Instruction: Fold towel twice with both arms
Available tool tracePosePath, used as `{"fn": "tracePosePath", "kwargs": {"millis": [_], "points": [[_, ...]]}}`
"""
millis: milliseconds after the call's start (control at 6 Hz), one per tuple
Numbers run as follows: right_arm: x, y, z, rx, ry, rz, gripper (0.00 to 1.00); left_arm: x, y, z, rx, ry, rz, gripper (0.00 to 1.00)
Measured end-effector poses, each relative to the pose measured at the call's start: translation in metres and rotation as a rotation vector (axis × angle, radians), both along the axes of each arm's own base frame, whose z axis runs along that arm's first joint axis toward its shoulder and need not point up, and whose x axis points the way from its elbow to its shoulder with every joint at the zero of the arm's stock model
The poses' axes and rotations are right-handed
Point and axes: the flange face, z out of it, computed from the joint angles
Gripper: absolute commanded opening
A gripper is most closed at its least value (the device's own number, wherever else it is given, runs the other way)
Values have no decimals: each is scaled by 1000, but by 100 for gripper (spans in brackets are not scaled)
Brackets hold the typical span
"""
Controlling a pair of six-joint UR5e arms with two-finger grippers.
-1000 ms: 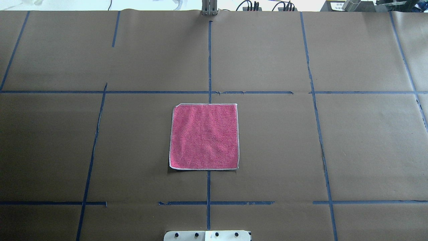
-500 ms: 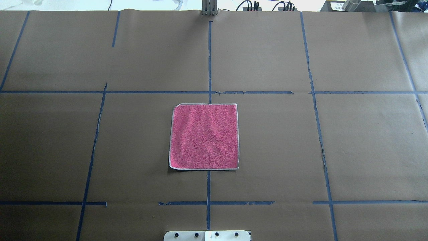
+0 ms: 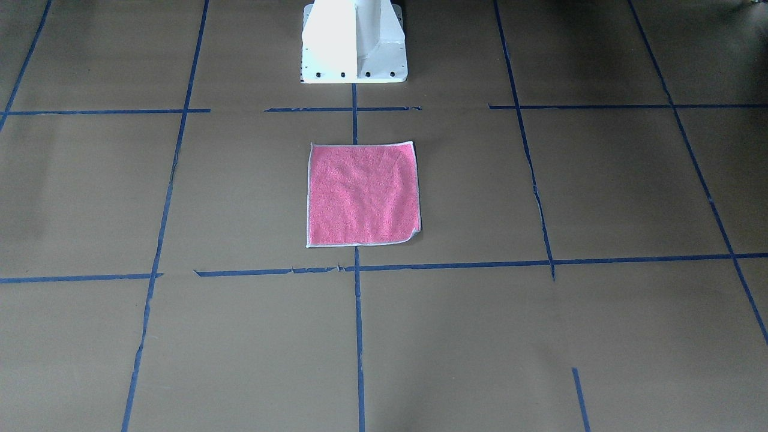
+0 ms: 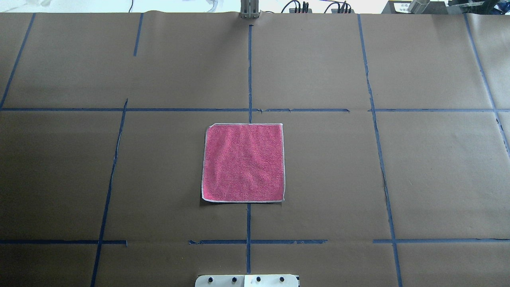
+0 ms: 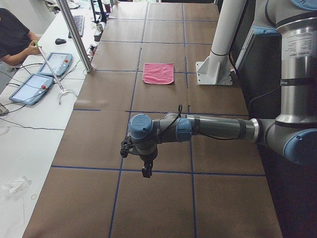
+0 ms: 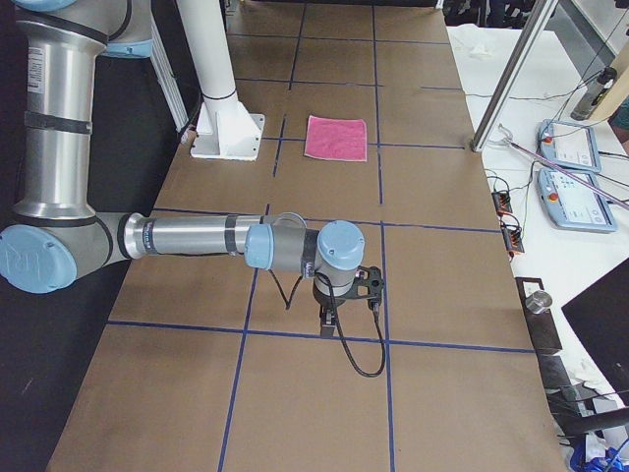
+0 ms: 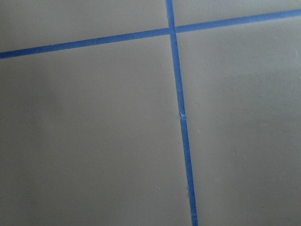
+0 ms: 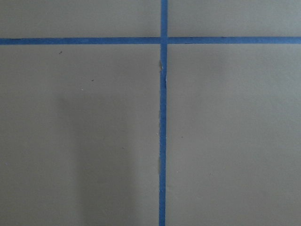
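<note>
The brown paper-covered surface (image 4: 338, 167) is crossed by blue tape lines. The left arm (image 5: 213, 128) and right arm (image 6: 197, 236) each reach out low over bare tape crossings, well apart from the towel (image 4: 243, 162). It lies flat and unfolded, pink face up, at the middle of the surface. It looks light, soft and limp, likely to sag once lifted. The stitched corners seem the best holds, one per arm. The far left corner curls slightly. The left pincer (image 5: 146, 171) and right pincer (image 6: 327, 318) point downward; I cannot tell whether either is open or closed.
</note>
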Motion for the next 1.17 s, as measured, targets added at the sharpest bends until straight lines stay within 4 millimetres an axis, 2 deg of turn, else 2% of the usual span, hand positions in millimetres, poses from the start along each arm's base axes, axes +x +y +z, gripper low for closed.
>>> {"fn": "tracePosePath", "kwargs": {"millis": [500, 667, 1000, 1167], "points": [[-55, -16, -33, 164, -41, -87, 100, 2, -7, -14, 44, 16, -32, 100], [-84, -19, -56, 194, -63, -91, 100, 7, -9, -18, 67, 45, -26, 100], [-158, -18, -106, 245, -139, -72, 100, 25, -19, -33, 104, 104, -3, 100], [-202, -20, -138, 184, -173, -27, 100, 45, -32, -48, 100, 125, -6, 100]]}}
